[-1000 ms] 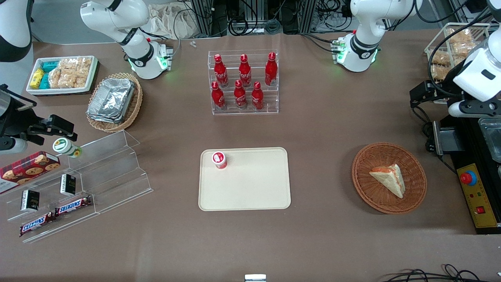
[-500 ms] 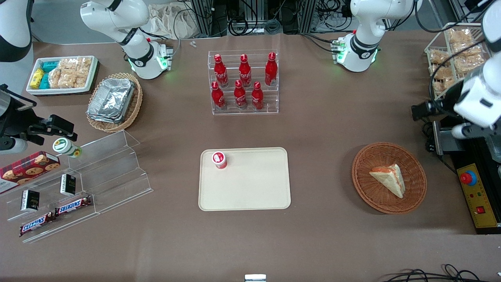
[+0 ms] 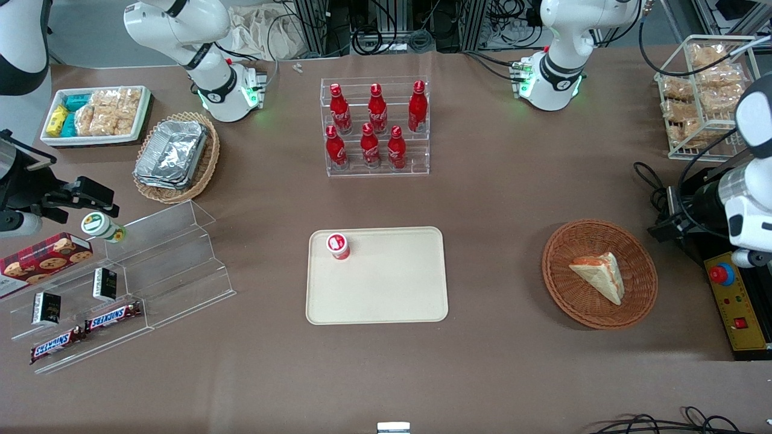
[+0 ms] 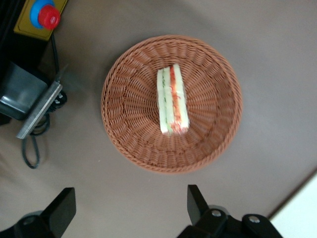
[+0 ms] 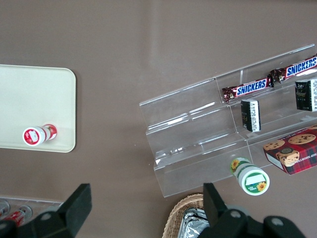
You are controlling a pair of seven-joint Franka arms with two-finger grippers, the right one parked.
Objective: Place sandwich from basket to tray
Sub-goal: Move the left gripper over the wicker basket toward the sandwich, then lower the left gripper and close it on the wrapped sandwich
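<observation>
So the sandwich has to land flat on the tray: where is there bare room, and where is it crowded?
Most of the tray is bare: only a small red cup stands in the corner nearest the bottle rack. The half toward the basket is free. The sandwich lies alone in the basket. The gripper, open, hangs above it, holding nothing.

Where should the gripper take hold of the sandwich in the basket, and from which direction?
Probably from above, across the two flat bread faces of the sandwich, near its middle. It stands on edge in the basket, filling upward, so the narrow width suits the open gripper, which hangs high above the basket.
</observation>
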